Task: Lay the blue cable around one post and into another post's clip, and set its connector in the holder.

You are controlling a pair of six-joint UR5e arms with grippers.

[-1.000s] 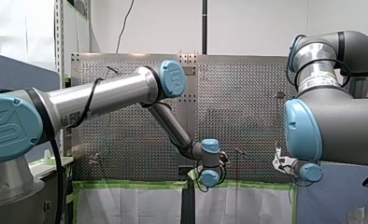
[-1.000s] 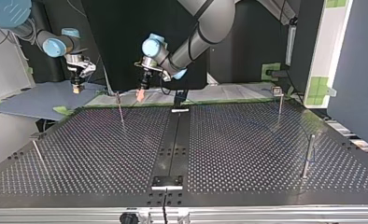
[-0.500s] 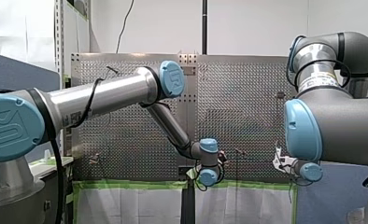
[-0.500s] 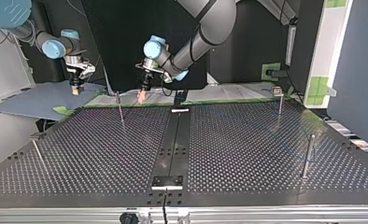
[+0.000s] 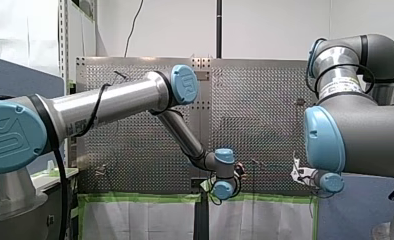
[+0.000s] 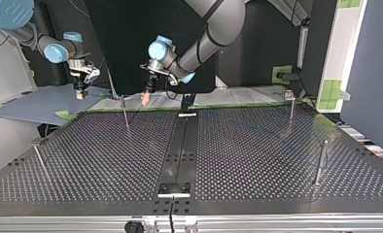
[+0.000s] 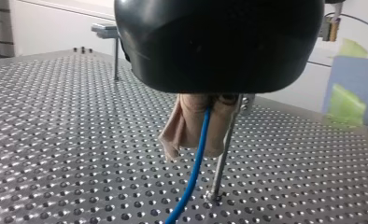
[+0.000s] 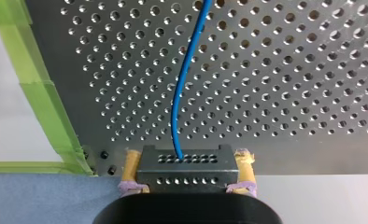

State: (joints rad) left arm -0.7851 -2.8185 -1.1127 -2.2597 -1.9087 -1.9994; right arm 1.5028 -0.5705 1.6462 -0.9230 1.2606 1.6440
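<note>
Over at the far edge of the desk (image 6: pixel 252 155) in the top view, both arms have a piece of the blue cable (image 7: pixel 191 179). My left end effector (image 7: pixel 194 142) is clamped on it partway along with beige pads, just beside a thin post (image 7: pixel 222 163). I'd guess that's so it can steer the slack into the clip. My right end effector (image 8: pixel 187 179) is closed on the black connector (image 8: pixel 182 161) with yellow pads, hanging by the green tape (image 8: pixel 37 98) at the desk's edge, probably to keep the line from tangling.

The cable is round a tall post but isn't clipped yet. A clip-topped post (image 6: pixel 291 103) and that tall post (image 6: pixel 321 162) stand well apart at the top view's right. A small plate (image 6: pixel 175 188) on the middle strip might be the holder, can't tell. The only other thing crowding the cable is that thin post.
</note>
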